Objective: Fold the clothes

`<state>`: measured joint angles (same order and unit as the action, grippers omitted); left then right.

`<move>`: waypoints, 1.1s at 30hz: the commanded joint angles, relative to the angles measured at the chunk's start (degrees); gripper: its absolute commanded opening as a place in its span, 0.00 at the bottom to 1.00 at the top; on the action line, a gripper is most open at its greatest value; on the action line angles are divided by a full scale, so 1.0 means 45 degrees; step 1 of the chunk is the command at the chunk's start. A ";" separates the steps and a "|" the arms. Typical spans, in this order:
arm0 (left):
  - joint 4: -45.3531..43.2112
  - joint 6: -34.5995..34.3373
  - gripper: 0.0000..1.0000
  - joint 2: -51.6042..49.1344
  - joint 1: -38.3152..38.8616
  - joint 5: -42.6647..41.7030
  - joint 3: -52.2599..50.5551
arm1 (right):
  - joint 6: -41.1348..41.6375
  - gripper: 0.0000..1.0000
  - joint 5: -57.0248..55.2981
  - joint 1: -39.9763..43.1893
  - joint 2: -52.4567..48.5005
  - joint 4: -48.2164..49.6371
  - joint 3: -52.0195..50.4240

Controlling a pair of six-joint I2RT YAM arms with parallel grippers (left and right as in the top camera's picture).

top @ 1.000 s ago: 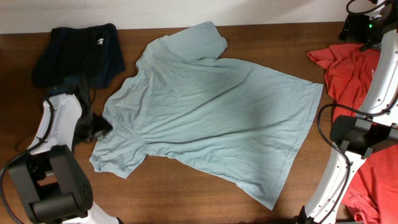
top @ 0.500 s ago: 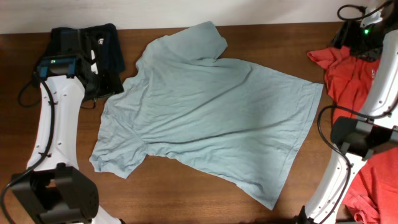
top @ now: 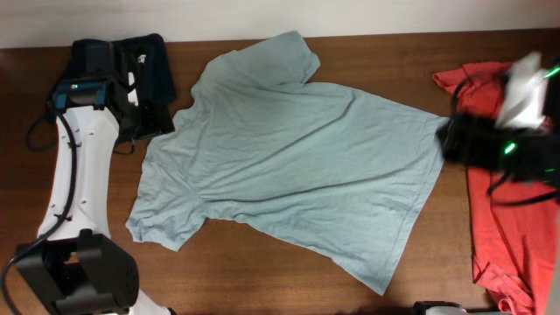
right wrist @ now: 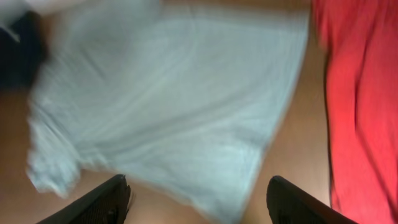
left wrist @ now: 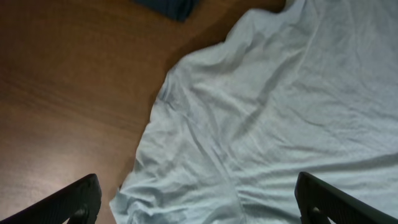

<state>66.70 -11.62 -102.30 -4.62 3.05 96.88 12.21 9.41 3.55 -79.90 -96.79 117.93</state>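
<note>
**Both tools wide and empty above the shirt; the first grasp is to be set up**

The left tool [left wrist: 199, 204] is seen with its fingers spread wide and nothing between them, hanging above the neck end of the pale blue-grey T-shirt [top: 289, 166]. Below it, in the left wrist view, wrinkled cloth and the shirt's edge are shown against bare tabletop [top: 262, 284]. The right tool [right wrist: 202, 202] is likewise held apart and empty. Its arm is blurred in the overhead view, at the hem [top: 420, 206] end.

The shirt is laid out flat and slantwise across the middle of the tabletop, with one sleeve toward the far edge and the lower sleeve [top: 162, 229] bunched. A coral-red T-shirt [top: 503, 236] lies just beside the far hem corner, and a dark garment [top: 114, 66] lies close to the collar.

The step is judged to be the approach for a first fold. It would be done best if a shoulder edge were taken by the left tool and the matching hem corner by the right, with both layers pinched. The red cloth should be kept out of the right-hand pinch. The bunched sleeve is best smoothed first, and the lift kept low so that the cloth is not dragged askew.
</note>
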 commanded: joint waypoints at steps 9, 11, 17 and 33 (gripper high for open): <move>-0.0350 0.0126 0.99 0.0189 -0.0005 -0.0160 0.0136 | 0.1224 0.75 0.1049 -0.0204 0.1919 0.3390 -1.2157; -0.0384 0.0126 0.99 0.0189 -0.0005 -0.0160 0.0136 | 0.1535 0.74 0.1744 -0.0204 0.1836 0.4362 -1.3794; -0.0578 0.0126 0.99 0.0189 -0.0005 -0.0160 0.0136 | 0.2827 0.72 0.1923 -0.0204 0.1817 0.5542 -1.6563; -0.0816 0.0078 0.99 0.0189 -0.0005 -0.0165 0.0136 | 0.3837 0.70 0.3186 -0.0214 0.1821 0.7907 -2.0414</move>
<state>63.13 -11.55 -102.30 -4.62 2.74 96.90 27.77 22.65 3.09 -72.27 -62.70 27.27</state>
